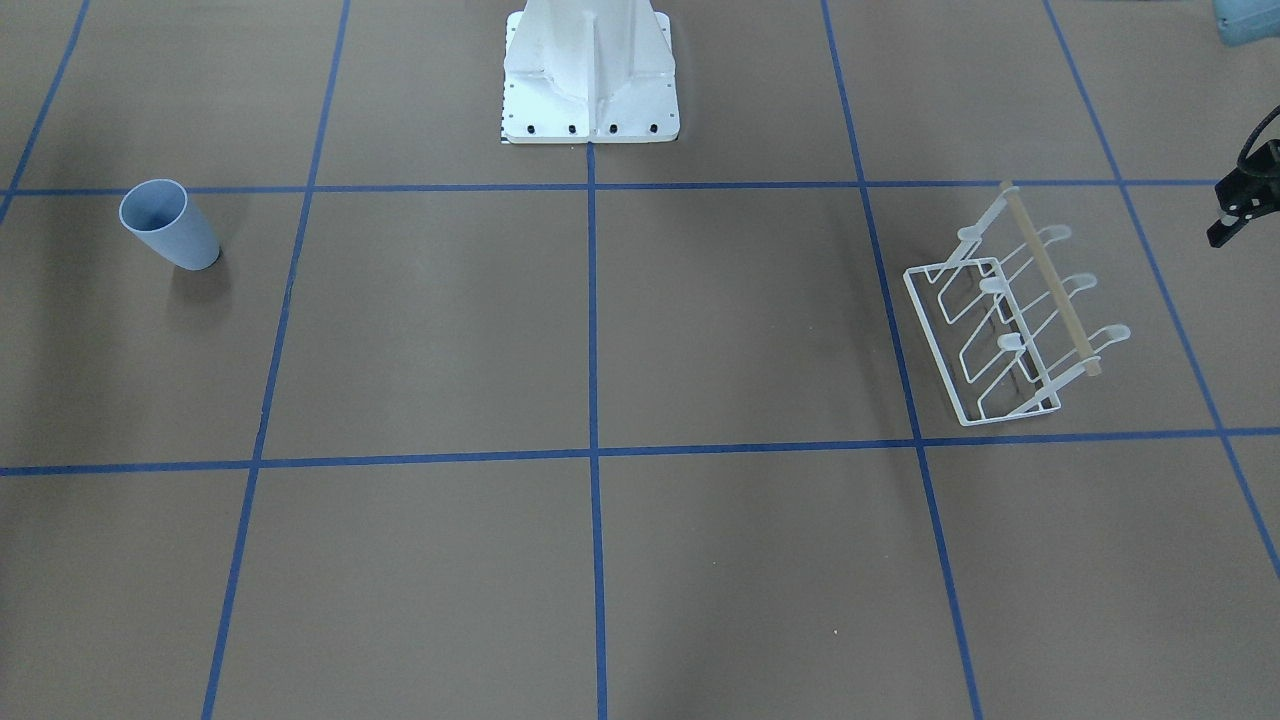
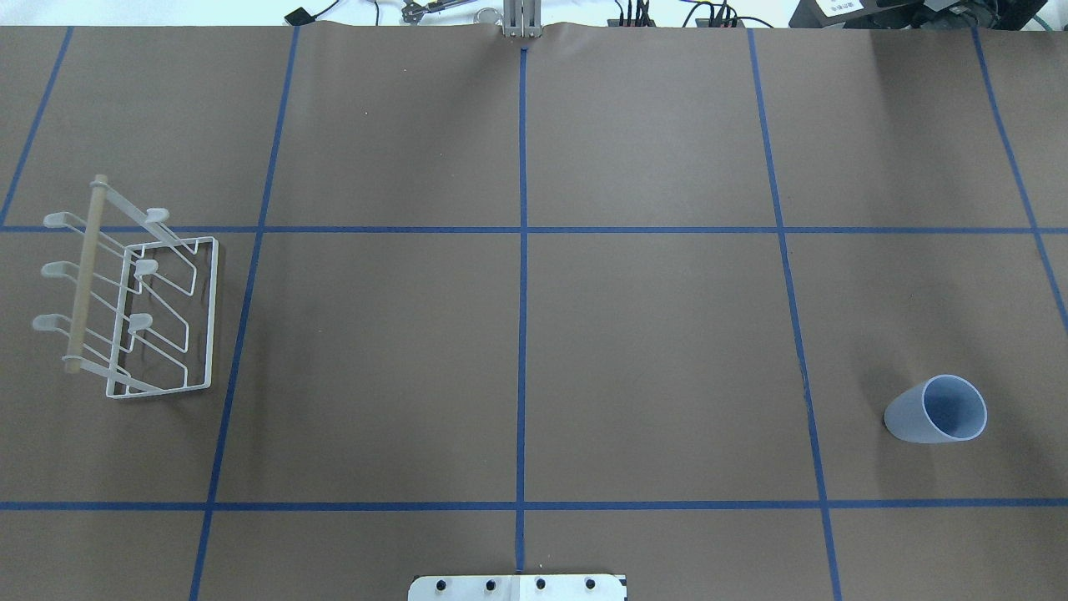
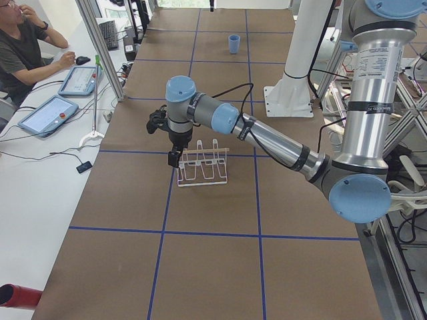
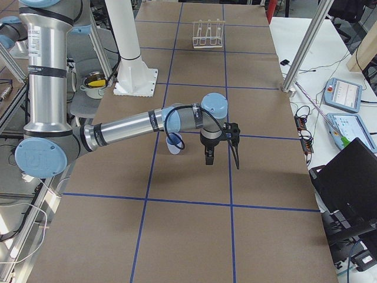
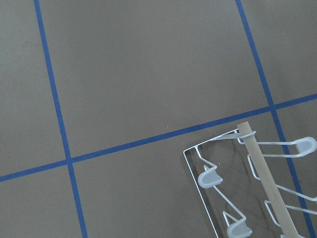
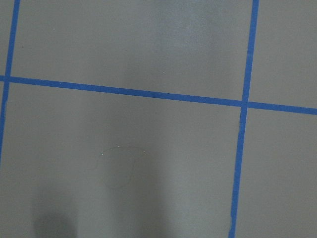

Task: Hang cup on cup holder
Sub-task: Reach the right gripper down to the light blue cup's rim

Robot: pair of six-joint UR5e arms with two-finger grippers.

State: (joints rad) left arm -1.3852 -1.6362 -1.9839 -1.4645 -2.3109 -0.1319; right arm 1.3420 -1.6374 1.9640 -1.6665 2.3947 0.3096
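The pale blue cup [image 1: 172, 228] stands rim up on the brown table on my right side; it also shows in the overhead view [image 2: 934, 411]. The white wire cup holder [image 1: 1050, 278] with its wooden bar stands on my left side [image 2: 87, 274], with nothing on its prongs. My left gripper [image 3: 173, 162] hangs above the table just beyond the holder's outer side; only a black part of it shows at the front view's edge [image 1: 1235, 215], and it is open. My right gripper [image 4: 208, 159] hangs beside the cup [image 4: 174, 143], toward the table's outer side; I cannot tell its state.
The white robot base [image 1: 590, 80] sits at the middle of the table's robot-side edge. Blue tape lines divide the table into squares. An operator [image 3: 27, 47] sits at a side desk with tablets. A laptop [image 4: 347, 171] stands off the table's other side.
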